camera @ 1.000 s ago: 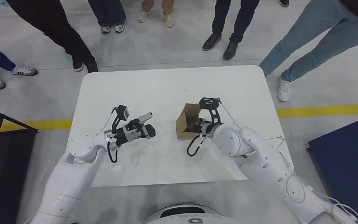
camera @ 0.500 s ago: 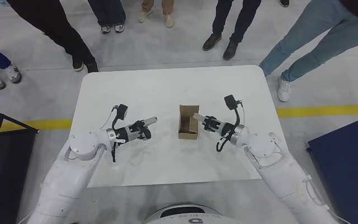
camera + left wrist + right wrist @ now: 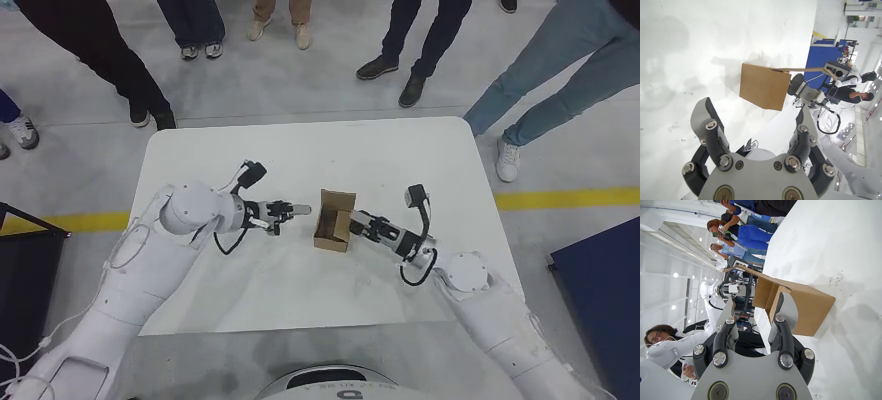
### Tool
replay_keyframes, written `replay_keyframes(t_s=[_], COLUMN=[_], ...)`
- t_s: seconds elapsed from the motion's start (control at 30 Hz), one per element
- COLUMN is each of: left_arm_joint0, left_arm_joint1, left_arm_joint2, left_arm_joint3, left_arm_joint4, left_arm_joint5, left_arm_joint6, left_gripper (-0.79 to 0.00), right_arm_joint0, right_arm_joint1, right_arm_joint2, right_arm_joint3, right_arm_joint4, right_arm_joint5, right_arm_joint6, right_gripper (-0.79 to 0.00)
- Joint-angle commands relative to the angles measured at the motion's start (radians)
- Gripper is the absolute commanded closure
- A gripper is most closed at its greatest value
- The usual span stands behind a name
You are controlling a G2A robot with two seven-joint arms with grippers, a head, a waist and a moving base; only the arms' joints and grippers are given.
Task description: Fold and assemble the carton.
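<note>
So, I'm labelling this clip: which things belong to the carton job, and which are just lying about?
Job: cardboard carton, left gripper, right gripper, white table.
Just about: yellow floor stripe, blue panel.

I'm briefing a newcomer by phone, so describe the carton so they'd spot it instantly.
On the white table, look near the middle, between the left gripper and the right gripper. The carton is an open cardboard box with one flap sticking out, the only brown thing on the white top.
</note>
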Motion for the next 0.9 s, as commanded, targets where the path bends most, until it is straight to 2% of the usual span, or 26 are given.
replay_keyframes(t_s=[0.0,0.13,0.2,0.27,0.3,0.37,0.43,0.5,0.57,0.63,0.67,0.7,0.87], left_arm_joint0=[-0.05,-0.109,-0.131,-0.146,-0.153,-0.166,-0.181,-0.193,-0.207,-0.221,-0.228,-0.235,-0.263], left_arm_joint1=[-0.016,-0.042,-0.051,-0.059,-0.063,-0.071,-0.078,-0.084,-0.09,-0.097,-0.101,-0.105,-0.124], left_arm_joint2=[0.054,0.115,0.143,0.161,0.169,0.184,0.197,0.208,0.225,0.244,0.252,0.26,0.293], left_arm_joint3=[0.043,0.114,0.143,0.164,0.173,0.187,0.2,0.212,0.224,0.234,0.239,0.243,0.263], left_arm_joint4=[-0.003,-0.02,-0.013,-0.018,-0.018,-0.024,-0.025,-0.027,-0.017,-0.007,-0.006,-0.003,-0.002], left_arm_joint5=[0.014,0.018,0.016,0.012,0.01,-0.001,-0.009,-0.01,-0.013,-0.013,-0.012,-0.013,-0.021], left_arm_joint6=[-0.003,0.013,0.006,0.005,0.006,0.006,0.007,0.007,-0.005,-0.014,-0.015,-0.016,-0.016], left_gripper=[-0.594,-0.502,-0.489,-0.493,-0.529,-0.551,-0.573,-0.56,-0.545,-0.514,-0.425,-0.385,-0.363], right_arm_joint0=[0.011,0.025,0.027,0.029,0.029,0.03,0.029,0.025,0.022,0.02,0.02,0.02,0.023], right_arm_joint1=[-0.005,-0.011,-0.012,-0.012,-0.013,-0.013,-0.014,-0.014,-0.013,-0.012,-0.012,-0.013,-0.016], right_arm_joint2=[-0.012,-0.019,-0.017,-0.015,-0.014,-0.013,-0.011,-0.006,0.0,0.003,0.002,0.002,-0.006], right_arm_joint3=[0.024,0.058,0.067,0.072,0.074,0.075,0.074,0.071,0.068,0.065,0.063,0.062,0.064], right_arm_joint4=[0.007,0.02,0.026,0.029,0.029,0.033,0.038,0.044,0.044,0.04,0.038,0.037,0.034], right_arm_joint5=[-0.013,-0.035,-0.041,-0.045,-0.046,-0.045,-0.049,-0.054,-0.053,-0.047,-0.044,-0.041,-0.03], right_arm_joint6=[-0.007,-0.015,-0.011,-0.006,-0.004,-0.001,0.002,0.005,0.01,0.016,0.018,0.019,0.022], right_gripper=[-0.449,-0.566,-0.579,-0.585,-0.597,-0.671,-0.662,-0.606,-0.61,-0.606,-0.606,-0.606,-0.613])
